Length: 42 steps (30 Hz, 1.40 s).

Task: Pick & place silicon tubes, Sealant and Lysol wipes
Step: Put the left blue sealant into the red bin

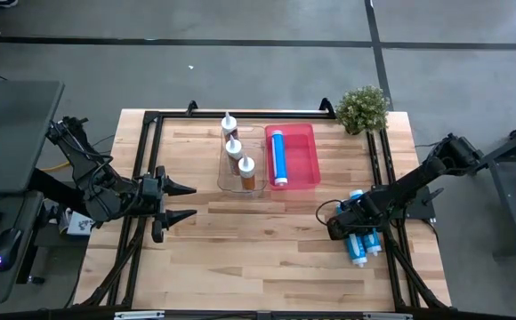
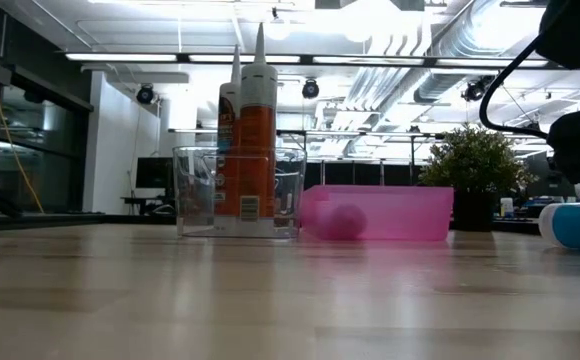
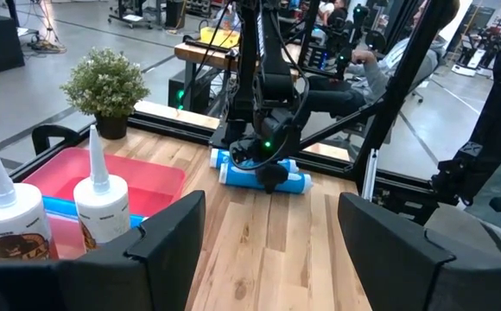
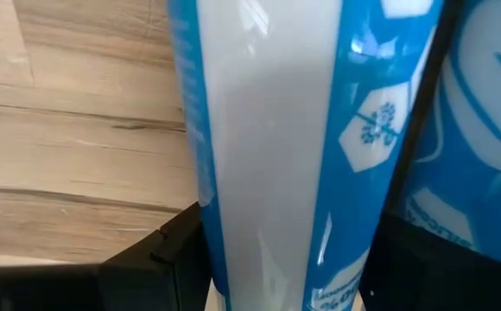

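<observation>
Two blue-and-white tubes (image 1: 362, 246) lie side by side near the table's right edge, and the right gripper (image 1: 354, 233) sits low over them, fingers straddling one and already clamped, likely to carry it to the pink bin (image 1: 304, 158), while the left gripper (image 1: 176, 202) waits spread wide.

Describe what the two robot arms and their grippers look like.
Both arms are black jointed links carrying black cables. The left gripper ends in two flat, pointed black fingers. The right gripper is equally dark, with a small green light on its wrist.
</observation>
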{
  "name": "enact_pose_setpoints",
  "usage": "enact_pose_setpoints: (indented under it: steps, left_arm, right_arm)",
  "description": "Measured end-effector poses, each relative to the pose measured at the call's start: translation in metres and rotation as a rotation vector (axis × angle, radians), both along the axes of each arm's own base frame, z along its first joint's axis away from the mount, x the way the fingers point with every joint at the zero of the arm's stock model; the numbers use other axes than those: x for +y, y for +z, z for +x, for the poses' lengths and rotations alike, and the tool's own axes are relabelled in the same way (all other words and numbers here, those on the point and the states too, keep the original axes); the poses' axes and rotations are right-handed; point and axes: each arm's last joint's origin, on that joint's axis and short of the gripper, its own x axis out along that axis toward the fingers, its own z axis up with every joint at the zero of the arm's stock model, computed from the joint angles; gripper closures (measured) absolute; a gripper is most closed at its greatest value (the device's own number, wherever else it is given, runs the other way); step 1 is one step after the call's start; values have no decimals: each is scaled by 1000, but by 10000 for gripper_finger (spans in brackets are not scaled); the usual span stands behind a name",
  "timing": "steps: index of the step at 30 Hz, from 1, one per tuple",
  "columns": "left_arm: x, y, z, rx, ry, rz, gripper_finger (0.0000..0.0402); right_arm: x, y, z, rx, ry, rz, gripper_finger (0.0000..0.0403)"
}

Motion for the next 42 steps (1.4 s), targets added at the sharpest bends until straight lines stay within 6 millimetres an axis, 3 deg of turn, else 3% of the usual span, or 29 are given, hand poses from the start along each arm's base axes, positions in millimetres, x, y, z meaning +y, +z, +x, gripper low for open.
enact_pose_setpoints:
  steps: [17,27,42]
  left_arm:
    - [0,0,0,-1,1,-5,143]
    - [0,0,0,-2,1,-8,143]
    - [0,0,0,-2,2,-9,143]
  right_arm:
    - [5,8,12,-107,66,-13,193]
    - [13,34,37,-308,108,-68,194]
    - [22,66,56,-435,193,-62,195]
